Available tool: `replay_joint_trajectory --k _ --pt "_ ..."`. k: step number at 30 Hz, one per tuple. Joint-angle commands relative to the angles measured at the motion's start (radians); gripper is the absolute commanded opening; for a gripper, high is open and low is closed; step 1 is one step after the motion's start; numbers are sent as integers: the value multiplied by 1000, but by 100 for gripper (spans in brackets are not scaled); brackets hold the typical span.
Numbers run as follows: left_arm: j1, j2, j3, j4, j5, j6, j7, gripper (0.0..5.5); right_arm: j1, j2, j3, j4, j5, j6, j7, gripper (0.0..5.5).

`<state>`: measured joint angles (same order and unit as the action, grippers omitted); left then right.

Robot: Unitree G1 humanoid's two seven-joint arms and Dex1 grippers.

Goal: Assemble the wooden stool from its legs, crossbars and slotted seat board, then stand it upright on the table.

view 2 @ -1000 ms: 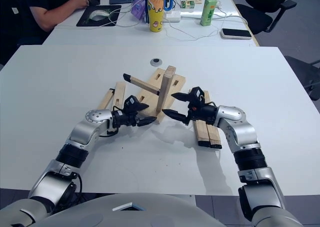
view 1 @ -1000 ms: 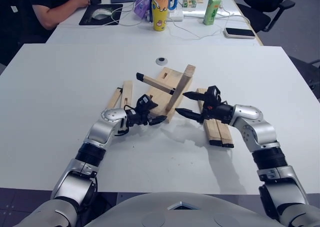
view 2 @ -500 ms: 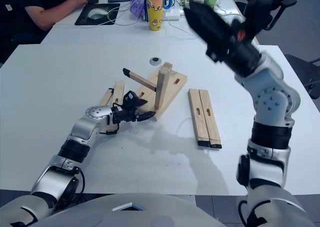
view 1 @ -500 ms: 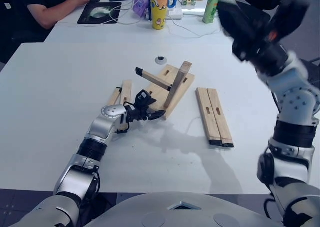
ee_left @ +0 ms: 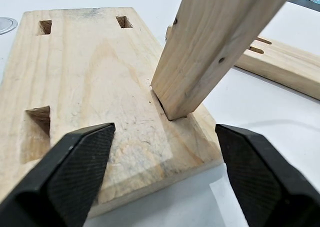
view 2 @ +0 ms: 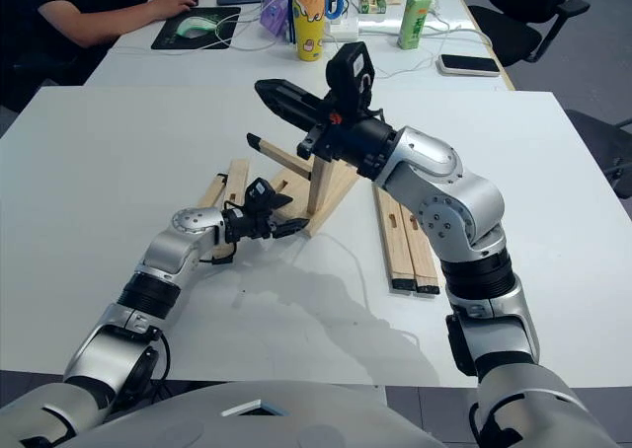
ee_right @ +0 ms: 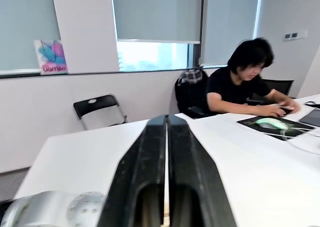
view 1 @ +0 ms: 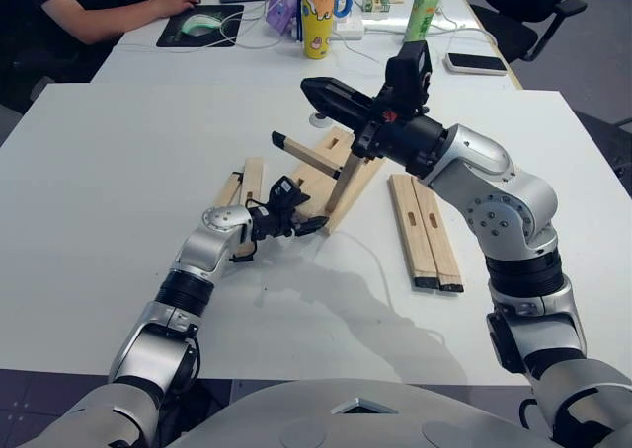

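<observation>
- Swinging back in from high on the right, the right gripper (view 1: 316,91) now hangs above the half-built stool, over the crossbar (view 1: 301,155). Its jaws are pressed together on nothing; a second ago it sat low by the board's near right edge with them spread.
- The left gripper (view 1: 307,222) has kept its place at the near corner of the seat board (view 1: 334,152), jaws spread to either side of that corner.
- The seat board lies in the middle of the surface (view 1: 118,172). One leg (view 1: 350,177) leans in its slot, and the crossbar juts from that leg toward the left.
- My reading: the right arm has dropped its low approach and is lining up to press or steady the leg from above. Assembly is at an early stage.
- Two loose legs (view 1: 426,231) lie right of the board, and two more pieces (view 1: 242,184) lie to its left.
- Three other slots (ee_left: 44,27) in the board stand empty.
- A tumbler (view 1: 318,14) and a carton (view 1: 421,14) stand on the far desk; their contents cannot be seen.
</observation>
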<state>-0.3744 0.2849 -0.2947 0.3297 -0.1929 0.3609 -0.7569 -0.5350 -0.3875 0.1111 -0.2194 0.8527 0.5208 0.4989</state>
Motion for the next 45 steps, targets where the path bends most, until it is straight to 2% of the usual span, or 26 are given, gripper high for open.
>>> replay_joint_trajectory --k 1,4,6,9,11,16,21,24,29,36,45 --pt "107 22 -43 113 62 108 21 372 -29 80 -197 -17 281 31 34 3" --pt "103 19 -31 106 56 99 27 372 15 45 -246 -130 513 129 123 3" --pt "108 19 -20 82 49 82 30 372 102 -18 -219 -177 524 196 213 3" --pt "114 18 4 35 27 26 15 372 282 -144 -135 -210 403 258 358 3" --pt "114 16 16 14 16 14 6 372 352 -175 -64 -156 250 225 378 3" --pt "122 48 26 -66 0 49 -39 372 399 -80 78 20 -104 72 252 3" --pt "124 159 125 -198 -32 110 -49 372 437 43 151 50 -236 -8 189 3" --pt "119 223 145 -199 -8 121 -55 372 428 133 154 96 -307 -33 80 3" --pt "81 300 169 -155 21 109 -73 372 396 257 88 141 -364 -60 -83 3" --pt "88 292 180 -161 14 113 -69 372 379 220 36 69 -429 -13 -159 3" --pt "147 170 147 -253 -9 157 -2 372 336 99 33 90 -554 -14 -109 3"
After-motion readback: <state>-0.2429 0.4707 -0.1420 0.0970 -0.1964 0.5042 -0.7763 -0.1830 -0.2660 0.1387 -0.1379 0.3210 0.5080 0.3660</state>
